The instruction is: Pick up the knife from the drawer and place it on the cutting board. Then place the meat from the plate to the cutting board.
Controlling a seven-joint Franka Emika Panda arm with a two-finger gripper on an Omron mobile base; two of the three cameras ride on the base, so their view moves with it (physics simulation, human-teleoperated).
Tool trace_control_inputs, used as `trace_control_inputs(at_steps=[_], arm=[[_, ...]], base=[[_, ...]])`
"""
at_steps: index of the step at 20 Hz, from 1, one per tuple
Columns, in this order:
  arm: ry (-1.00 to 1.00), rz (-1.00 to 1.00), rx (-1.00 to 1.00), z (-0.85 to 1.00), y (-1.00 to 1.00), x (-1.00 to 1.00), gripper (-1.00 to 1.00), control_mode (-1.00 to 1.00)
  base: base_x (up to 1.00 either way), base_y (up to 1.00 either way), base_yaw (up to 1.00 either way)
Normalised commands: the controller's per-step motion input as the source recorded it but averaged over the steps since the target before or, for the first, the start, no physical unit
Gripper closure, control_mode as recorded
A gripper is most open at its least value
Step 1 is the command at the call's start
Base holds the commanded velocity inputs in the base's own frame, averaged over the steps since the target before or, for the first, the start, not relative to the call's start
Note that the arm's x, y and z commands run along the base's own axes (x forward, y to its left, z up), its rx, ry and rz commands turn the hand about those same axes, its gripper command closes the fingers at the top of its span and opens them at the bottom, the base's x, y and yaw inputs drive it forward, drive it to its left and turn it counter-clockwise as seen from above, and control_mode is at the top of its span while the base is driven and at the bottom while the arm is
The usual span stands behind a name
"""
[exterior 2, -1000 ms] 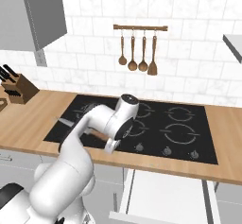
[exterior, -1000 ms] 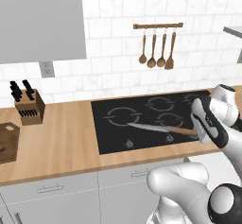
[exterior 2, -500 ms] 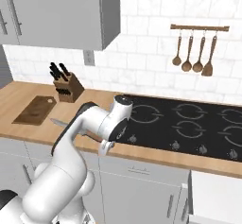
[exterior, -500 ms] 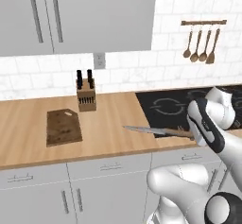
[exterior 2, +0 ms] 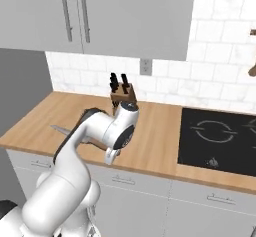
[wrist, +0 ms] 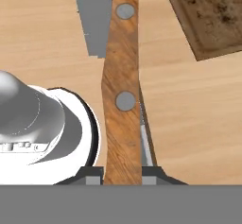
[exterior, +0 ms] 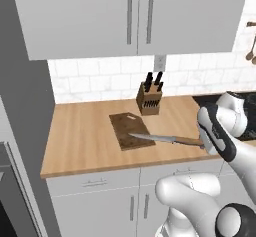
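Holding the knife (exterior: 162,139) by its brown riveted handle, the tool (wrist: 123,173) is clamped on the handle's end, low centre of the hand view; its fingertips are mostly cut off by the frame's bottom edge. In the left base view the tool itself is hidden behind the white wrist at centre right, and the handle's far end vanishes there too. The silver blade runs left across the middle of that frame, level above the bench (exterior: 80,136), its tip over the middle of the cutting board (exterior: 131,130).

In the right base view the forearm covers most of the knife; just the blade tip (exterior 2: 59,129) pokes out at centre left, and the board cannot be made out. The hand view cuts the board off at the upper right corner.

The board lies flat at frame centre in the left base view, just in front of the knife block (exterior: 150,100), apart from it. Bare bench spreads left of the board to the bench's left edge, and a narrower strip runs between the board and the front edge.
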Motion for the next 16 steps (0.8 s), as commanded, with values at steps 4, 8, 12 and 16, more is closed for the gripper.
trace_control_inputs(at_steps=[4,8,12,16], arm=[[0.00,0.00,0.00,0.00,0.00,0.00,1.00,1.00],[0.00,-0.04,0.00,0.00,0.00,0.31,1.00,-1.00],[0.00,-0.11,0.00,-0.03,0.00,0.69,1.00,-1.00],[0.00,-0.15,0.00,-0.13,0.05,0.50,1.00,-1.00]], base=[[0.53,0.65,-0.02],[0.33,0.07,-0.04],[0.00,0.00,0.00],[0.00,0.00,0.00]])
